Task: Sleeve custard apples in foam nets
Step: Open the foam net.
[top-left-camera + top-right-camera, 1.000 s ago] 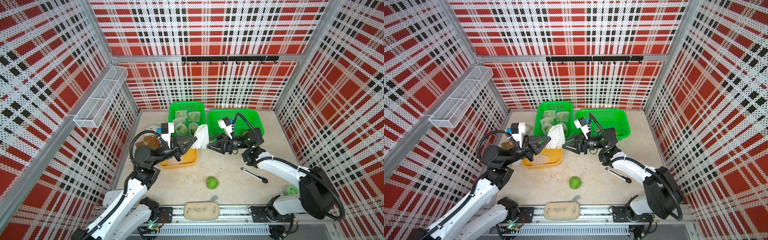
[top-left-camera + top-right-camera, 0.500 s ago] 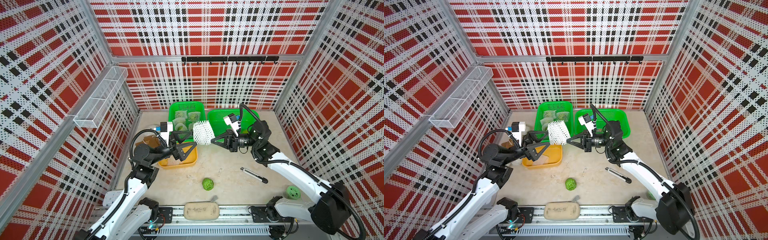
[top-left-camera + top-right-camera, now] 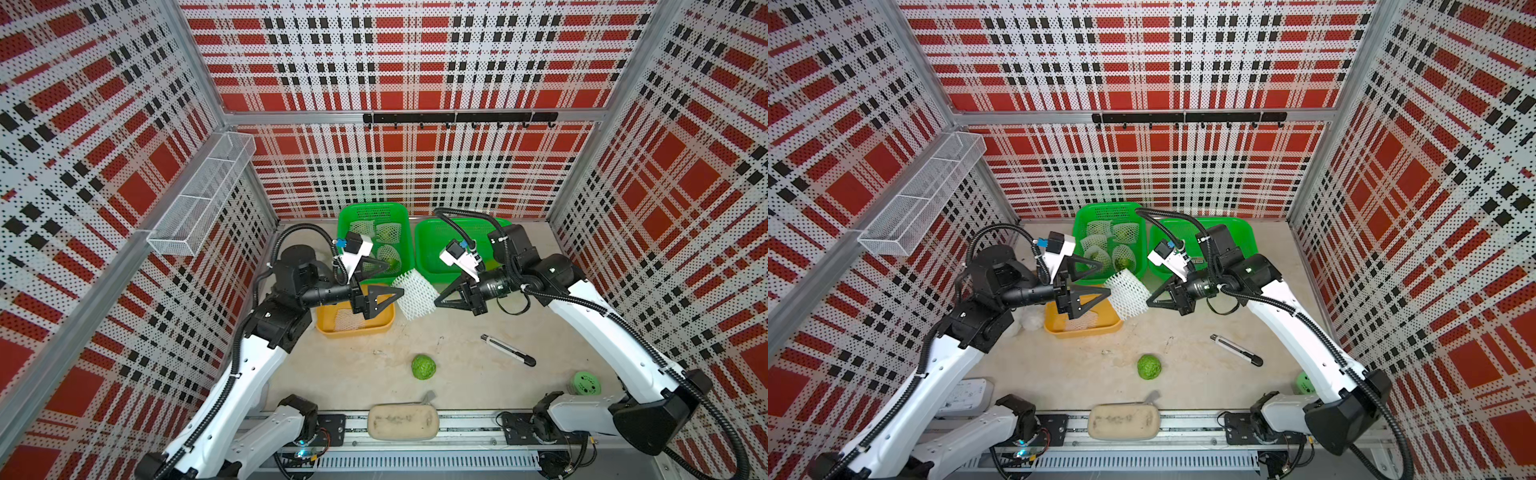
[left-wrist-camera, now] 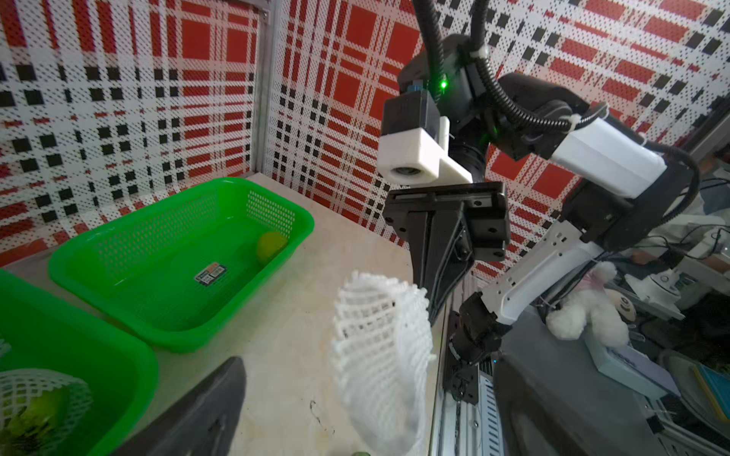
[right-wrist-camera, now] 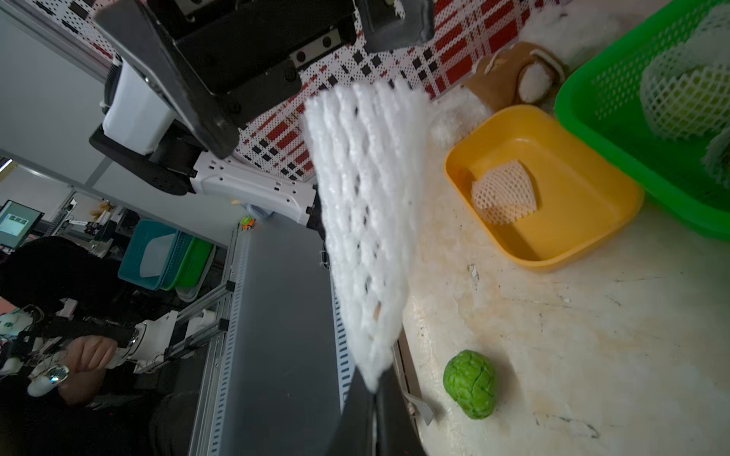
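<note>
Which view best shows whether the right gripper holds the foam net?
Right wrist: close up, the foam net ends pinched in the shut right gripper. Left wrist shows the pinch from the front; both top views show it small.

Robot lab test cell: plaid perforated panels (image 3: 415,62) on aluminium frame (image 3: 415,118) walling in table and both arms; monitor (image 5: 19,223), cable-cluttered bench (image 4: 667,284) outside cell, ahead of it

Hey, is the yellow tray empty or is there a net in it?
Not empty: the yellow tray holds one flattened foam net, which lies on the tray's floor in the right wrist view.
</note>
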Controlling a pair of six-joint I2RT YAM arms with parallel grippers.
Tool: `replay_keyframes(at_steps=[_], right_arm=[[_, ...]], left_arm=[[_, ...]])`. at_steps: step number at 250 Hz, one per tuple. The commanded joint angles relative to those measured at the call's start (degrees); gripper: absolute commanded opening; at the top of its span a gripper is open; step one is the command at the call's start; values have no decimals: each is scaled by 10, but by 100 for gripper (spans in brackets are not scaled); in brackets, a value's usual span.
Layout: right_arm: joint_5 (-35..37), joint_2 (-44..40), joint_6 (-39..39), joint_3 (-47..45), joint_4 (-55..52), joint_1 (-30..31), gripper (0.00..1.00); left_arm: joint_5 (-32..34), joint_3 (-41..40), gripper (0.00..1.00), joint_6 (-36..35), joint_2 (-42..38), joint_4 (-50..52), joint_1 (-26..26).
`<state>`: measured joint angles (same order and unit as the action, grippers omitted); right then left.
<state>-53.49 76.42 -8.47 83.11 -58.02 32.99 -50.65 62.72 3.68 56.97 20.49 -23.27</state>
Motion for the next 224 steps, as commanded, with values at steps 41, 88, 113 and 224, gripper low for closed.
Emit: replay_keyframes(at_steps=[41, 88, 113, 224], right_arm=[[51, 16, -66, 42, -98, 20, 0], [73, 29, -69, 53, -108, 19, 2], [80, 29, -68, 54, -98, 20, 9], [0, -174, 99, -162, 223, -88, 86]], left_arm=[[4, 47, 85, -116, 61, 162, -33], [-5, 46, 28, -124, 65, 166, -34], [-21, 36, 0, -101, 60, 132, -29], [-163, -70, 0, 235, 42, -292, 53]])
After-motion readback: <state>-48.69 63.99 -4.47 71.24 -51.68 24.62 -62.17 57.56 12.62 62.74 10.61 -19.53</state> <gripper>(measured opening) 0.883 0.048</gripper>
